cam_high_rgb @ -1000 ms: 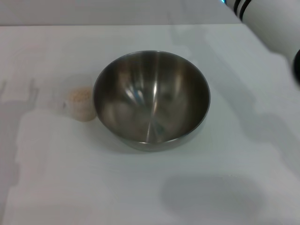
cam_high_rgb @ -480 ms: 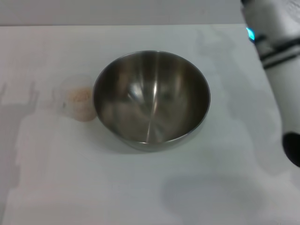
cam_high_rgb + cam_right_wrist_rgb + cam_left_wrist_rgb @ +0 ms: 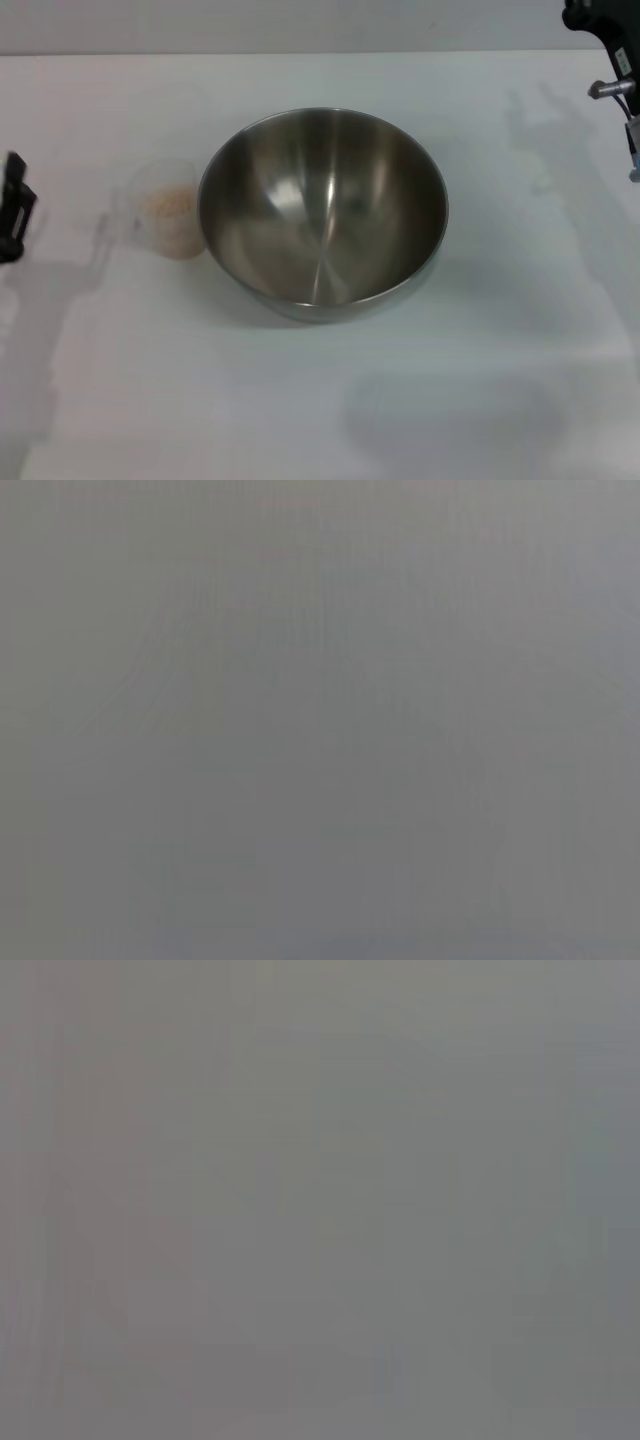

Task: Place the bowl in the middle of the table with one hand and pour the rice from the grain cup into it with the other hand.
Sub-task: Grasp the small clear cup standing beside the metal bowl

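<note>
The large steel bowl [image 3: 322, 212] stands upright and empty on the white table [image 3: 320, 400], near its middle. The clear grain cup [image 3: 166, 209] stands just left of the bowl, close to its wall, with pale rice [image 3: 168, 203] inside. My left gripper [image 3: 12, 208] shows as a black part at the far left edge, left of the cup and apart from it. My right gripper [image 3: 612, 60] shows as black and metal parts at the top right corner, far from the bowl. Both wrist views show only plain grey.
The table's far edge runs along the top of the head view, with a grey wall [image 3: 250, 25] behind it.
The white right arm has swung away from the right side, leaving only its gripper parts at the top right corner. My left gripper has come into view at the left edge. Bowl and cup have not moved.
</note>
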Robot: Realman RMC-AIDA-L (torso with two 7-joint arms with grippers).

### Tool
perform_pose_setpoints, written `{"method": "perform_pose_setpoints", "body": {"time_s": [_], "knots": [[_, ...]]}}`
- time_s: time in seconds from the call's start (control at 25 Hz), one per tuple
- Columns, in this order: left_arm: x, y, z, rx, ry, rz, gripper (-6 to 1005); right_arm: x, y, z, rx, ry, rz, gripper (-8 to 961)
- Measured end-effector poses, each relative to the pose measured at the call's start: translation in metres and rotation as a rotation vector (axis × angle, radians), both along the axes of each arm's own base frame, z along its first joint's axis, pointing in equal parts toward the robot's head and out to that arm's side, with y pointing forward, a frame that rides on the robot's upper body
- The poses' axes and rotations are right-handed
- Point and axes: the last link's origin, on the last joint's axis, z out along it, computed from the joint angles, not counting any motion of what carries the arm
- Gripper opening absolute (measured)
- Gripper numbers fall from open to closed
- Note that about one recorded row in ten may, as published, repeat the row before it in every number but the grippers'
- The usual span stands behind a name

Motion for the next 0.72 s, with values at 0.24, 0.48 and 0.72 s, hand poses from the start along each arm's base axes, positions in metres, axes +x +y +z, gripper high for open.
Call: {"method": "perform_pose_setpoints", "body": {"time_s": [0.24, 0.48, 0.72], "knots": [[-0.001, -0.009, -0.027, -0.122, 0.056, 0.043, 643, -0.001, 0.005, 0.006, 0.017, -0.011, 0.004, 407], [0.002, -0.01, -0.047, -0.195, 0.114, 0.075, 641, 0.0, 0.008, 0.008, 0.02, -0.031, 0.003, 407], [0.002, 0.001, -0.054, -0.237, 0.126, 0.102, 639, 0.003, 0.008, 0.01, 0.028, -0.035, -0.007, 407]]}}
